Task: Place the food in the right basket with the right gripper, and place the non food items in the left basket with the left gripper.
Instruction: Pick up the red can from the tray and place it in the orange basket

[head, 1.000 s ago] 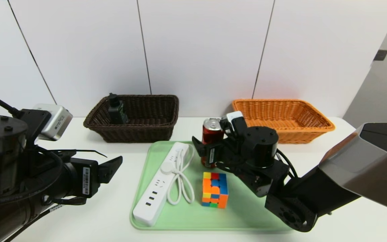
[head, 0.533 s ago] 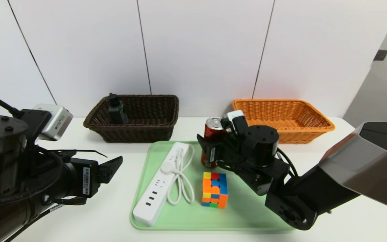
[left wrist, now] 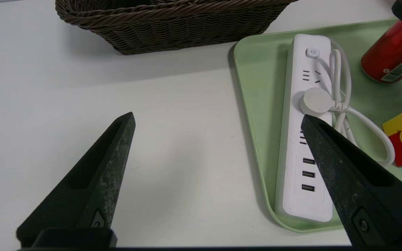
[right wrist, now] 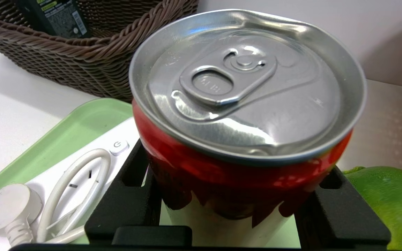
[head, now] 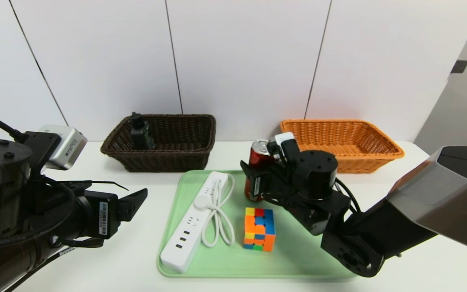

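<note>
White table (head: 136,259), pale panelled wall (head: 241,56) behind

Probably a lab or robot test station; robot arms (head: 383,231) reach in from lower left and lower right of the head view; a plain white tabletop (head: 136,259) spans the lower half; smooth white panels (head: 241,61) with dark seams fill the top; a grey surface (head: 464,109) shows at upper right.
</note>
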Controlling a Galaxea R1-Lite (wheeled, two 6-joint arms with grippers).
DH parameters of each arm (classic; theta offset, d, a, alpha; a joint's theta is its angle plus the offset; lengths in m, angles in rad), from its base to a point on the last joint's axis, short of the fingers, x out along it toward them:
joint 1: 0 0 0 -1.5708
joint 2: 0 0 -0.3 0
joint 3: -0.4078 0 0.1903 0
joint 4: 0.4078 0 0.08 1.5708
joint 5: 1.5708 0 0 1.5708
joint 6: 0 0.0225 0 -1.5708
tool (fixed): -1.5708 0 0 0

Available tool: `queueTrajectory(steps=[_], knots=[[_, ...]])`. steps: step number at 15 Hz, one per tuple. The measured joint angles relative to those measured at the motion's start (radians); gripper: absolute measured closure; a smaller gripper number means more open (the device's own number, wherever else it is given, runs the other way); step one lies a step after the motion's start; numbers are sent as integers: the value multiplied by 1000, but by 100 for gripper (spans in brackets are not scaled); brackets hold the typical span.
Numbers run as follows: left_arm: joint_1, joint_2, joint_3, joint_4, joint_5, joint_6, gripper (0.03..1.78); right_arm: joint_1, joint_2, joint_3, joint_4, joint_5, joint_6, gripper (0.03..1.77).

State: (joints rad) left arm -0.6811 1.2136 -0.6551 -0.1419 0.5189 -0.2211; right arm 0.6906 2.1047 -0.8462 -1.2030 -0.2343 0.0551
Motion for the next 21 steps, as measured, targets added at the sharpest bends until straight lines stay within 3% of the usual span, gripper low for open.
queueTrajectory(steps=[6,9,12,16,19,21], knots=[[0,0,1,3,-1,1,12,13,-108,-62,169,0,4,81],[-1,0,1,4,-1,2,12,9,-188,-170,359,2,18,82],[-1,0,-4,3,-2,2,12,-21,-248,-380,598,9,29,82],[0,-3,-6,2,-29,4,12,-142,-279,-698,942,24,36,82],[0,-4,-6,1,-33,4,12,-268,-265,-837,1067,61,40,82],[0,-4,-6,0,-38,4,12,-339,-246,-873,1094,72,81,82]])
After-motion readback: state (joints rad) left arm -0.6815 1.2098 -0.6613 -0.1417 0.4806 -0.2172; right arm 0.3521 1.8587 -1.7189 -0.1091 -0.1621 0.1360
